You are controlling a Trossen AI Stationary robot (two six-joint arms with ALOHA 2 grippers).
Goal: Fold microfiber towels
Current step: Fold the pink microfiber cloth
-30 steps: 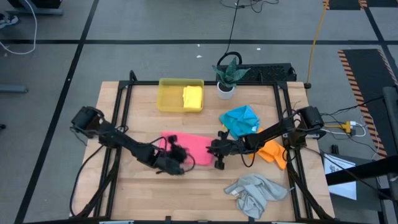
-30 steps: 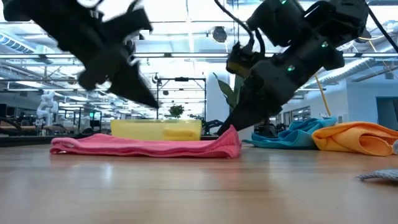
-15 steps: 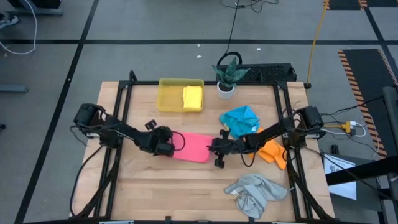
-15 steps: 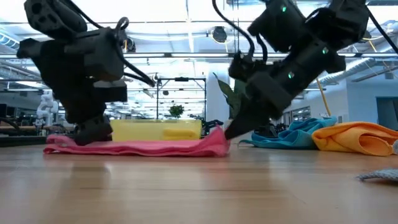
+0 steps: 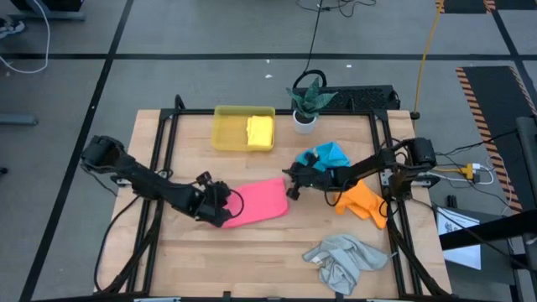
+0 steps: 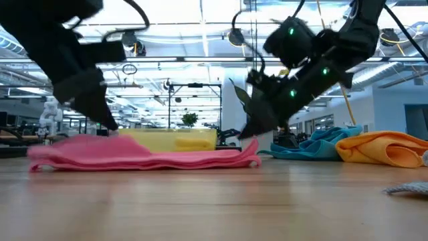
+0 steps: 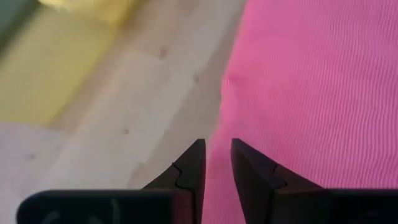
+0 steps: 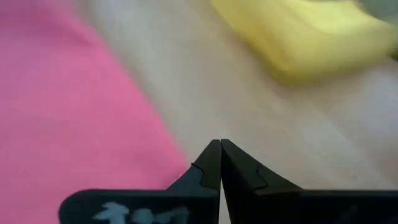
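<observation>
A pink towel [image 5: 258,201], folded, lies flat on the wooden table a little left of its middle. My left gripper [image 5: 221,210] is at the towel's left end, with a narrow gap between its fingers [image 7: 216,146]. My right gripper [image 5: 289,186] is shut. Its tip [image 8: 219,144] is over bare wood beside the towel's far right corner. A blue towel [image 5: 329,154] and an orange towel [image 5: 362,200] lie bunched at the right, partly under the right arm. A grey towel [image 5: 344,258] lies crumpled at the near right. A folded yellow towel [image 5: 260,131] lies in the yellow tray [image 5: 225,134]. My left gripper comes slanting down from the table's left. Its fingertips [image 6: 107,126] are just above the pink towel's left end. The towel's far edge [image 7: 219,118] runs into the gap between the fingers, and no cloth is lifted. Whether my right gripper touches the towel's corner [image 6: 254,144], I cannot tell.
A potted plant [image 5: 306,105] stands at the far edge, right of the tray. Bare wood lies along the near edge left of the grey towel and between the tray and the pink towel.
My left gripper has gone from the pink towel's near edge to its left end, then toward the near edge. The towel's left end has slid nearer and the towel has turned a little. My right gripper has gone toward the far edge, along the towel's right end.
</observation>
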